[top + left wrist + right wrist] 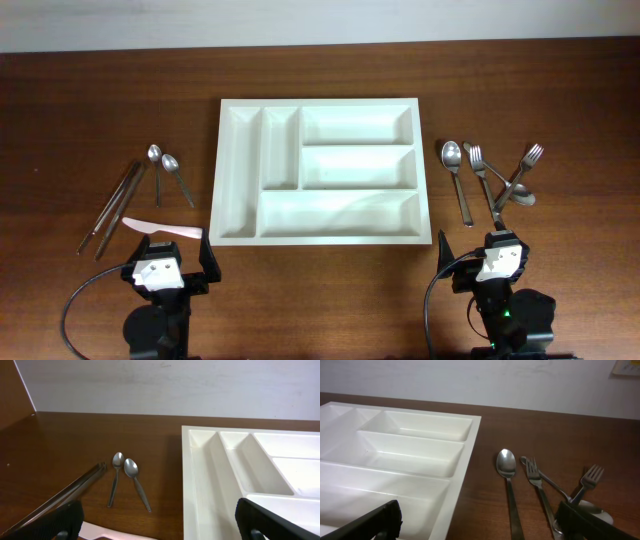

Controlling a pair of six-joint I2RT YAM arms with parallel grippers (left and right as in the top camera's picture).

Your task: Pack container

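The white five-compartment cutlery tray (320, 101) lies in the middle of the table, and I see nothing in its compartments. It also shows at the right of the left wrist view (192, 475) and at the left of the right wrist view (465, 465). My left gripper (168, 262) is open at the front left, near the tray's front left corner, with nothing between its fingers (160, 529). My right gripper (482, 250) is open at the front right, just right of the tray, also holding nothing (480, 529).
Left of the tray lie two small spoons (168, 172), two long metal sticks (112, 207) and a pale plastic knife (160, 229). Right of the tray lie a spoon (456, 175), two forks (484, 180) and another spoon (521, 196), partly crossed.
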